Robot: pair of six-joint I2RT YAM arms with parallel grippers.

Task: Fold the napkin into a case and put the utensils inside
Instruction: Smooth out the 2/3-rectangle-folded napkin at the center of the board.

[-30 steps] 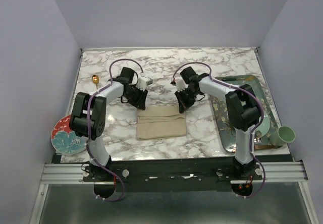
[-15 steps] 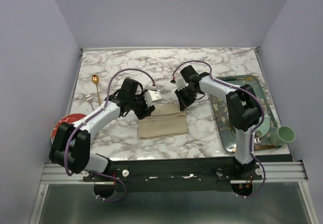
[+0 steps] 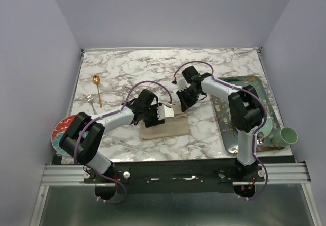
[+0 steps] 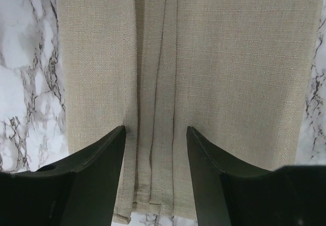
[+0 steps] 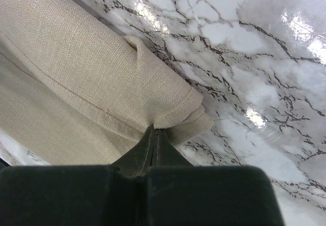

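Observation:
The beige napkin (image 3: pixel 172 126) lies folded into an oblong on the marble table (image 3: pixel 214 68). My left gripper (image 3: pixel 152 118) hovers over its left part, open. In the left wrist view its fingers (image 4: pixel 104 165) straddle the stacked folded hems of the napkin (image 4: pixel 234 58), holding nothing. My right gripper (image 3: pixel 182 104) is shut on the napkin's far right corner. In the right wrist view the cloth (image 5: pixel 76 68) puckers at the closed gripper (image 5: pixel 156 130). The gold spoon (image 3: pixel 96 81) and fork (image 3: pixel 89 97) lie at the table's left.
A red patterned plate (image 3: pixel 62 132) sits at the near left corner, partly under my left arm. A metallic tray (image 3: pixel 229 124) with plates runs along the right edge, and a green cup (image 3: pixel 288 136) stands at its near end.
My left arm has swung right, from the napkin's far left corner to above the cloth, and its jaws have opened. The right gripper has kept its hold and place.

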